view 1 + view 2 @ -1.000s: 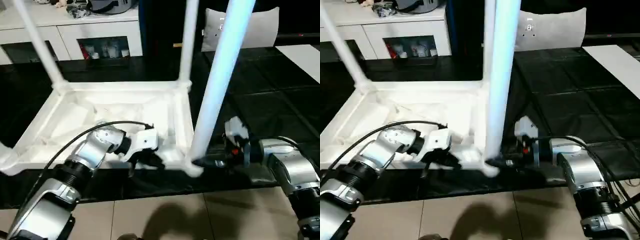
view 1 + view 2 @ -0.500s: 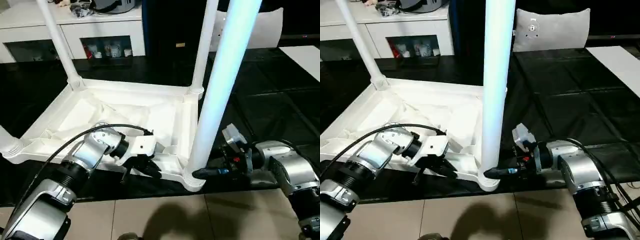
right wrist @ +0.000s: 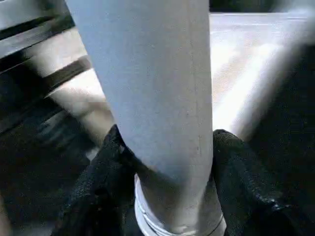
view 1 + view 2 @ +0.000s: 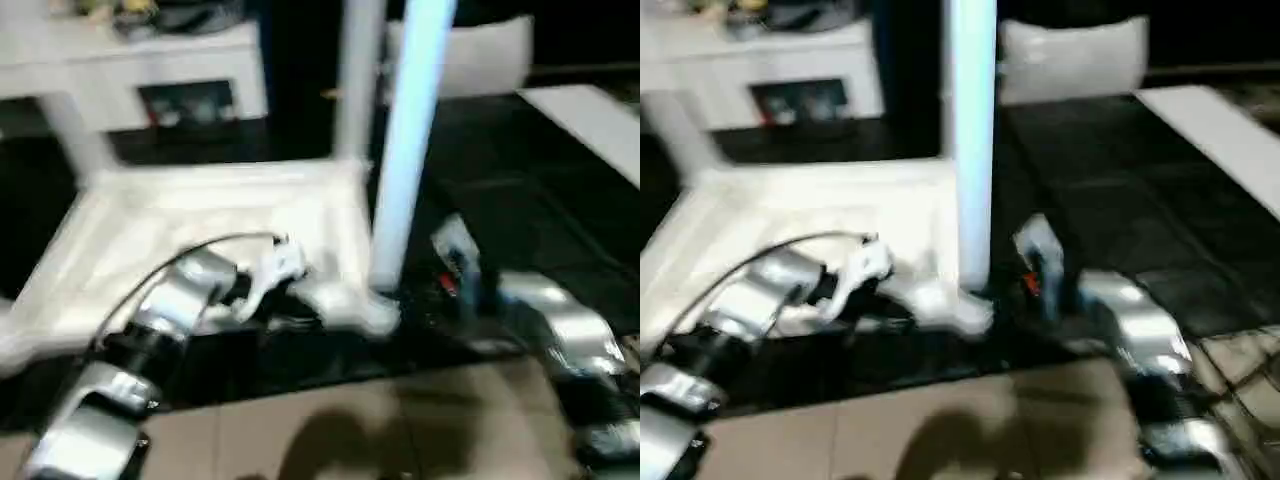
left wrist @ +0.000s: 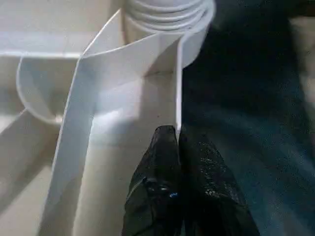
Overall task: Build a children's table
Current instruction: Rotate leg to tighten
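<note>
The white children's table lies upside down on a black mat, its ribbed top facing up and its legs standing in the corner sockets. My left gripper is shut on the thin rim wall of the top near the front right corner socket. The near right leg rises from that socket. My right gripper is shut on this leg's base, with a black finger pressed against each side just above the socket. Two further legs stand at the far corners.
A white cabinet with glass doors stands behind the table. A grey cushion leans at the back right, and a white panel lies at the right edge. Beige floor tiles run along the mat's near edge.
My right gripper has closed around the base of the near right leg. The left gripper has kept its hold on the rim. The head camera has shifted.
</note>
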{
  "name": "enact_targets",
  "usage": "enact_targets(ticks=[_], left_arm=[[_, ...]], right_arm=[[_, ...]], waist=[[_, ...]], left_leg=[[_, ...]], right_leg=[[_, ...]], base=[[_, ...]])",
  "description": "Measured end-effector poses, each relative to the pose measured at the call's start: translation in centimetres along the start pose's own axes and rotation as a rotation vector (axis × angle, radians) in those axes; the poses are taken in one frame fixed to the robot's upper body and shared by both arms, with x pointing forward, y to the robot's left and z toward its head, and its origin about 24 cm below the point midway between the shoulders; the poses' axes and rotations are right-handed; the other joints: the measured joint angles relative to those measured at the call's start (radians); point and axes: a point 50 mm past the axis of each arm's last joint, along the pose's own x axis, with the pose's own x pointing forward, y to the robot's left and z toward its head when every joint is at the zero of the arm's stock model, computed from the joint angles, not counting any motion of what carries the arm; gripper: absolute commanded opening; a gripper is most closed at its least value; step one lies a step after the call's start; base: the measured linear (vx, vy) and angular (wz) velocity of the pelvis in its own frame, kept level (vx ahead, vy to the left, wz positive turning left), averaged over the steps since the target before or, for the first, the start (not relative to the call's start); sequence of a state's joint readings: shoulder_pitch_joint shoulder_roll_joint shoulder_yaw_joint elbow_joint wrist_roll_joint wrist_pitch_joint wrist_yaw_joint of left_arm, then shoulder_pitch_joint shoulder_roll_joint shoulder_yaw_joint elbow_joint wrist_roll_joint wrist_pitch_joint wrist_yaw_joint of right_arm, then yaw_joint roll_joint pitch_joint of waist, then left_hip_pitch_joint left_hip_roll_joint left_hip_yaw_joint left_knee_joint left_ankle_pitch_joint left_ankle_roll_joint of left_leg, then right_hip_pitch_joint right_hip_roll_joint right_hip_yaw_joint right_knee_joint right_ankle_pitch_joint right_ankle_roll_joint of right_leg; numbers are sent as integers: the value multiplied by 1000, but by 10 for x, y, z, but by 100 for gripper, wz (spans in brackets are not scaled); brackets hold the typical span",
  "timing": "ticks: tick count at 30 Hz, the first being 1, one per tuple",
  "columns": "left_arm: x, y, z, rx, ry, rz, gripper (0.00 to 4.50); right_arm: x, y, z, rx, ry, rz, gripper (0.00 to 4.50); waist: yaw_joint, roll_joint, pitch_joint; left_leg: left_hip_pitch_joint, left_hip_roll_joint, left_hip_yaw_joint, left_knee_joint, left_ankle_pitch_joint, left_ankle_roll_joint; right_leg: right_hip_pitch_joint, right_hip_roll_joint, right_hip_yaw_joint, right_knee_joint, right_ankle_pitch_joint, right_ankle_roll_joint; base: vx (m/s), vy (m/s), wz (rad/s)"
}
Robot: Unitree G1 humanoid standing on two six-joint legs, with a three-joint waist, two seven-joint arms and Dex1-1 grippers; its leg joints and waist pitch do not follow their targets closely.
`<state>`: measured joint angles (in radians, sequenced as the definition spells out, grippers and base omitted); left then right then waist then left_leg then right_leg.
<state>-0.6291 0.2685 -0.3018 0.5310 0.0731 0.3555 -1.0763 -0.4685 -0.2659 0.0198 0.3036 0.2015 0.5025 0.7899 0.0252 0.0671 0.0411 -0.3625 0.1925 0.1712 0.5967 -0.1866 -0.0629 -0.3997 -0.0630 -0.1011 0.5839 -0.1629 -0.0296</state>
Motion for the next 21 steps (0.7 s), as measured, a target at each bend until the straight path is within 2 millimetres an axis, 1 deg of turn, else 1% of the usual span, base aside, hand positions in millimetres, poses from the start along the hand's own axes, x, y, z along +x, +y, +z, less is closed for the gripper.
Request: enact_targets(ticks=[2,3,6,7,8,10,11,12,13,15,16,17,18,20,21], left_arm=[[12,-2,4,-49,-29,64,0],[16,-3,6,-61,-39,86,0],[22,-3,10,-81,-54,134,0],[23,-3,11,-87,-60,144,0],[24,-3,12,-92,-67,149,0],[25,-4,13,-93,-71,144,0],[25,-5,13,-91,-71,140,0],[25,-5,13,-81,-70,135,0],[25,-5,14,-67,-70,127,0],[21,-4,12,-42,-59,114,0],[20,-4,12,-32,-57,106,0],[18,-4,11,-4,-52,88,0],[16,-4,10,13,-47,73,0],[12,-3,8,47,-37,43,0],[9,-4,7,80,-28,11,0]], right_arm=[[8,-3,1,26,-22,-130,201],[11,-3,2,30,-30,-171,201],[18,-3,4,22,-52,-246,201],[18,-3,4,16,-64,-254,255],[17,-4,3,17,-82,-256,268],[13,-4,-1,35,-110,-236,267],[12,-5,-1,39,-118,-229,274],[9,-6,-2,31,-120,-219,295],[6,-7,-3,21,-120,-200,306],[-2,-10,-4,-5,-119,-154,314],[-4,-10,-5,-12,-117,-129,325],[-10,-12,-5,-36,-107,-96,351],[-14,-14,-5,-55,-100,-71,351],[-20,-14,-3,-80,-97,-4,370],[-26,-14,-3,-112,-78,55,370]], waist=[[-10,0,0],[-12,1,0],[-10,1,-1],[-7,2,-1],[-1,2,-1],[7,1,-1],[9,1,-1],[11,1,-1],[14,1,-1],[21,1,-1],[23,2,-1],[29,2,-1],[33,2,-1],[36,2,-1],[42,3,-1]], left_leg=[[-1,0,-1,0,0,0],[-1,0,-1,0,0,0],[-1,0,-2,0,0,1],[-1,-1,-2,-1,0,1],[-2,-1,-3,-1,0,1],[-3,-1,-3,-1,-1,2],[-4,-1,-3,-1,-2,3],[-4,-1,-3,-1,-2,3],[-4,-1,-3,-1,-2,4],[-4,-1,-3,-2,-1,6],[-4,-1,-3,-3,-1,6],[-5,0,-3,-4,1,9],[-5,0,-3,-4,1,9],[-5,0,-3,-4,1,9],[-4,0,-3,-4,1,9]], right_leg=[[0,0,-1,-4,0,0],[1,0,-1,-5,0,0],[1,0,-1,-5,0,0],[0,0,-1,-5,1,0],[0,0,-1,-5,2,0],[-1,0,-1,-5,2,1],[-1,0,-1,-5,3,1],[-1,0,-1,-5,3,1],[-1,0,-1,-5,4,1],[-1,0,-1,-5,5,0],[-2,0,-1,-5,5,1],[-2,1,-1,-5,5,1],[-3,1,-1,-5,5,1],[-3,1,-1,-5,5,1],[-3,1,-1,-5,5,1]], base=[[0,0,0],[0,0,0],[0,0,0],[0,0,0],[0,0,0],[0,0,0],[0,0,0],[0,0,0],[0,0,0],[0,0,0],[0,0,0],[0,0,0],[0,0,0],[0,0,0],[0,0,0]])
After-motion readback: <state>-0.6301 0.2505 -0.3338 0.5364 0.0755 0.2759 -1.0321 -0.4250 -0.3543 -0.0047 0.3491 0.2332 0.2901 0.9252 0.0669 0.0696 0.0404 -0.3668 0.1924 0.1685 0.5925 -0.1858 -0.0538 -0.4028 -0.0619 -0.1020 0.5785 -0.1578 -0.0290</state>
